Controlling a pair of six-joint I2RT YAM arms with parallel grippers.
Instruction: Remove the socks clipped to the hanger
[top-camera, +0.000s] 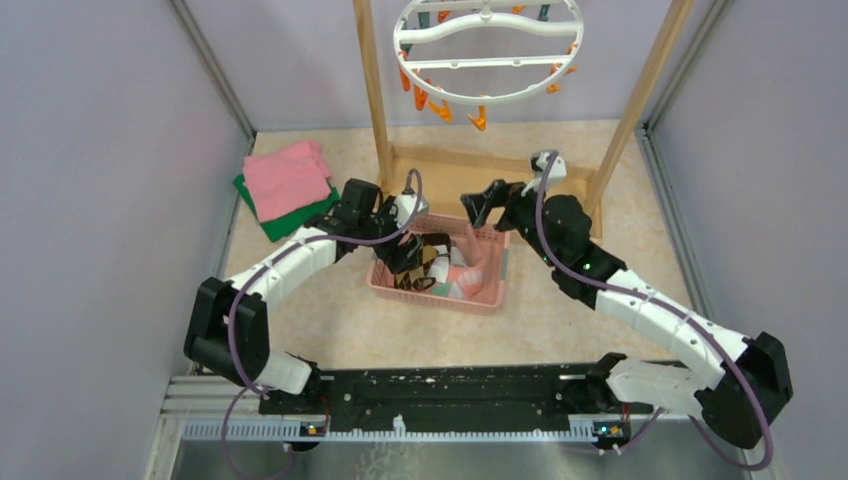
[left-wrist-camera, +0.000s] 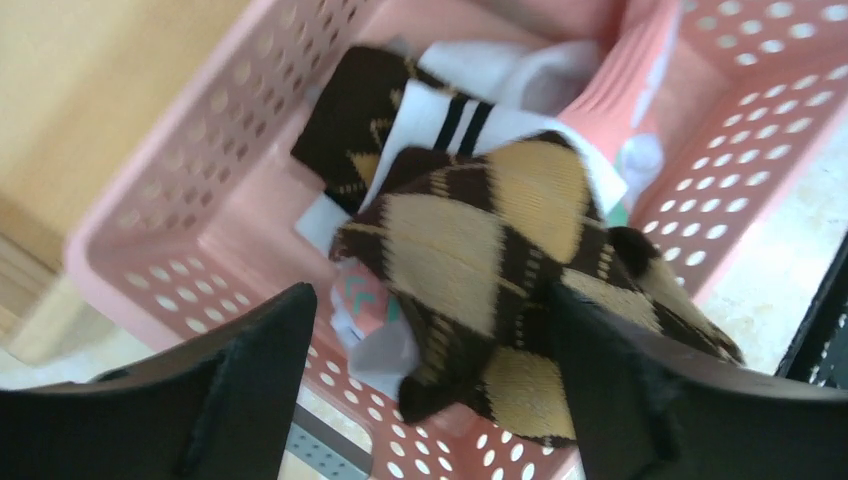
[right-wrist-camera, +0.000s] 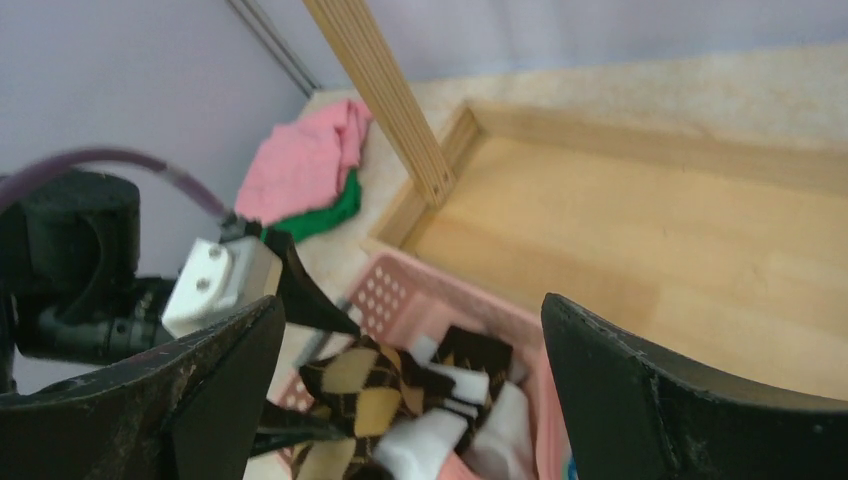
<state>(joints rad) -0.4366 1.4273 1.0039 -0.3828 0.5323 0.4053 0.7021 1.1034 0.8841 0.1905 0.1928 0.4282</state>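
Note:
The white ring hanger (top-camera: 487, 50) hangs at the back with orange clips (top-camera: 440, 108) and no sock that I can see on it. Several socks (top-camera: 455, 268) lie in the pink basket (top-camera: 440, 302). My left gripper (top-camera: 405, 252) (left-wrist-camera: 430, 300) stands open over the basket's left side. A brown-and-tan argyle sock (left-wrist-camera: 470, 240) (right-wrist-camera: 360, 385) sags between its fingers, lying against the right one. A white striped-cuff sock (left-wrist-camera: 450, 120) and a pink sock (left-wrist-camera: 620, 90) lie below it. My right gripper (top-camera: 478, 205) (right-wrist-camera: 412, 308) hovers open and empty above the basket's far edge.
Folded pink and green cloths (top-camera: 288, 185) (right-wrist-camera: 305, 160) lie left of the basket. The wooden frame's posts (top-camera: 372, 90) (right-wrist-camera: 385, 90) and base (top-camera: 470, 165) stand just behind it. Grey walls close in both sides.

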